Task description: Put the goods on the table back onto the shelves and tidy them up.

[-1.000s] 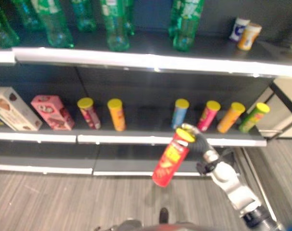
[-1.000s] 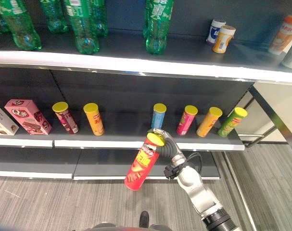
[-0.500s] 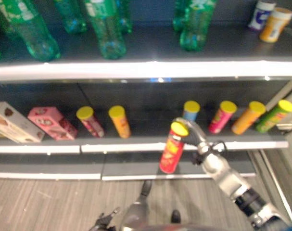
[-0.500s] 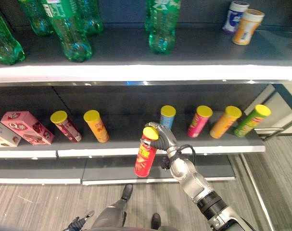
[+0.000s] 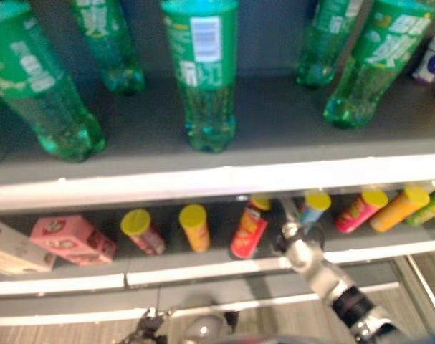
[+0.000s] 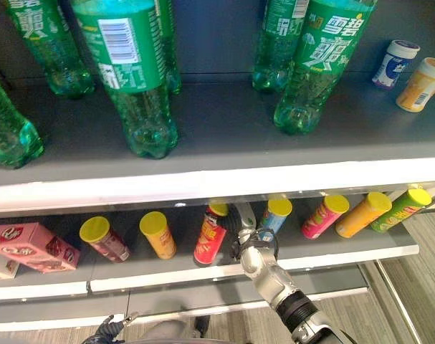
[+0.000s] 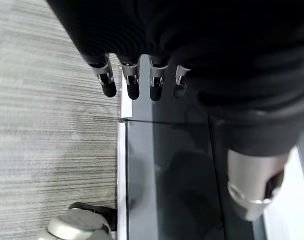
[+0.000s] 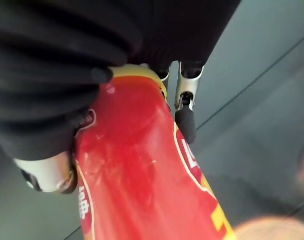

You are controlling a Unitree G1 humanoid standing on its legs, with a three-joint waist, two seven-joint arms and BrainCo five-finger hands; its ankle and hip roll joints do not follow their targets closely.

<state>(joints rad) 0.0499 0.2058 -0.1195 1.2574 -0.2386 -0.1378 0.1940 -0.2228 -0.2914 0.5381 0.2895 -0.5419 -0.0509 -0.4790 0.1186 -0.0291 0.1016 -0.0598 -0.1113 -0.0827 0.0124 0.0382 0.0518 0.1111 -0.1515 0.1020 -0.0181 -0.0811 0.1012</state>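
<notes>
The right hand [image 6: 240, 221] was curled round the top end of a red canister [image 6: 209, 236], fingers clamped just under its yellow lid; the right wrist view showed the red tube [image 8: 141, 175] gripped between thumb and fingers. The canister stood tilted on the lower shelf [image 6: 332, 252], in the gap between an orange canister [image 6: 158, 235] at its 9 o'clock and a blue canister [image 6: 276, 215] at its 3 o'clock. Green bottles [image 6: 135, 79] lined the upper shelf at 12 o'clock.

To my eye that tube looked light and stiff, a cardboard wall that would dent if squeezed hard, with a smooth printed skin apt to slip. A hold near the lid suited it, I judged.

The left hand [image 7: 136, 75] hung with its fingers straight and apart, holding nothing.
</notes>
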